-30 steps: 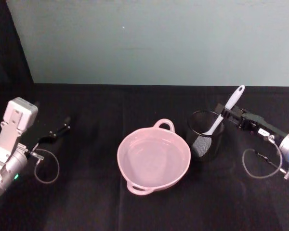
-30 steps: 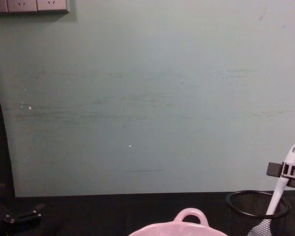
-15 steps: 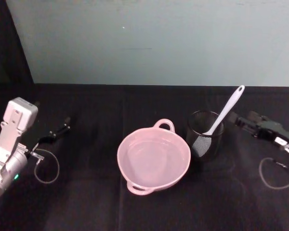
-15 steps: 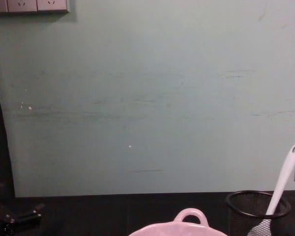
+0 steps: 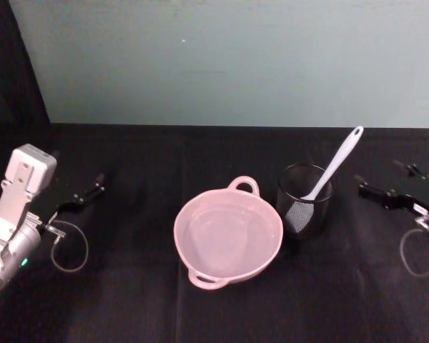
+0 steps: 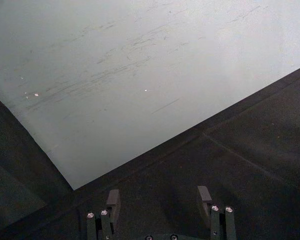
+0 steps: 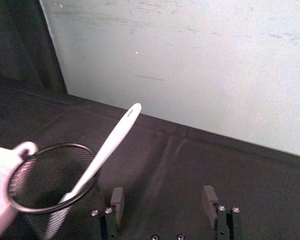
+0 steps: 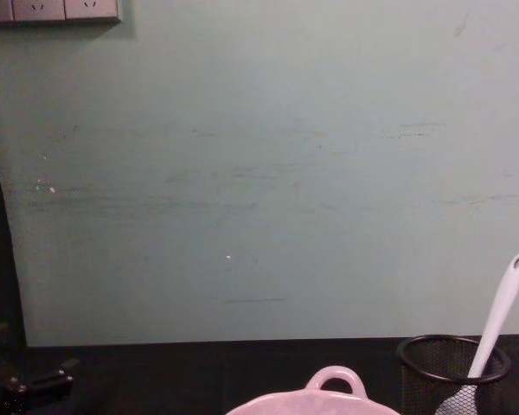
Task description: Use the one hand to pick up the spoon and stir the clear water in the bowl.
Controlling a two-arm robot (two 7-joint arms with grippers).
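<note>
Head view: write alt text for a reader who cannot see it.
A white spoon stands tilted in a black mesh cup, just right of a pale pink bowl on a black table. The right gripper sits open, right of the cup; the left gripper rests open at far left.

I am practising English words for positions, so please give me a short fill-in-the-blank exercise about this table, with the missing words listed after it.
1. The spoon stands with its head inside the black mesh ____.
2. The pink bowl sits to the robot's ____ of the mesh cup.
3. The right hand, apart from the spoon, has its jaws ____.
4. The spoon's handle leans on the cup's ____.

Missing words: cup; left; open; rim
</note>
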